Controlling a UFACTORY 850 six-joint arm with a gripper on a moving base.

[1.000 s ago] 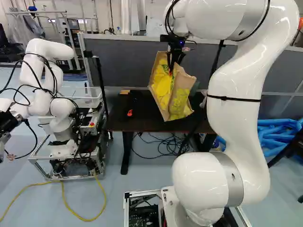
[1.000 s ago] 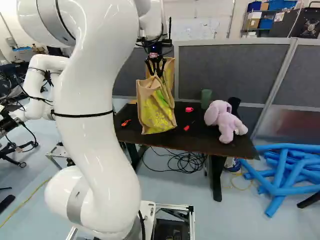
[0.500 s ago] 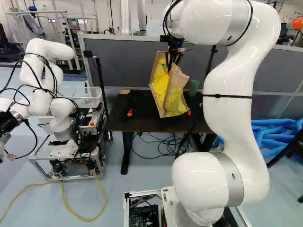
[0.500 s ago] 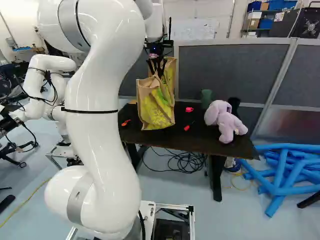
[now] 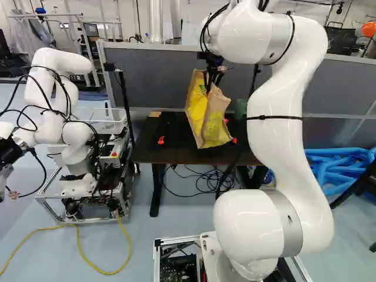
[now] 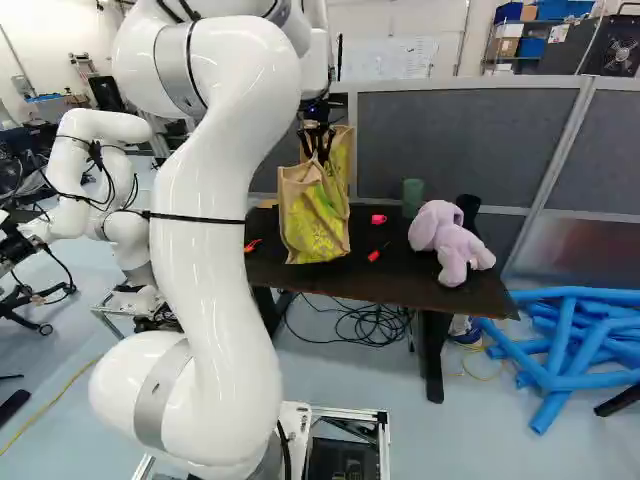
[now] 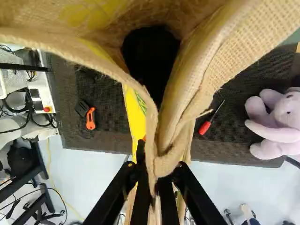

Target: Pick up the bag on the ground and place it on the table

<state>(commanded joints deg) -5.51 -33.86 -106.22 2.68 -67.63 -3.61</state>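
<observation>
Hand (image 6: 319,148) is clamped on the bag (image 6: 314,215) – both fingers pinching the cloth near its rim, and the mouth gapes open in the wrist view. Bag's hanging over the dark surface (image 6: 405,283), tilted a bit in the left base view, and I can't tell if its bottom touches down. On the surface, a lilac plush rabbit (image 6: 450,240) sits near the right end in the right base view, then a red screwdriver (image 7: 205,127) between rabbit and bag, with an orange tool (image 7: 90,118) on the bag's other side. Farther back there's a small pink thing (image 6: 378,219), then a green cup (image 6: 413,196) – and behind it all, a grey partition (image 6: 455,140)
</observation>
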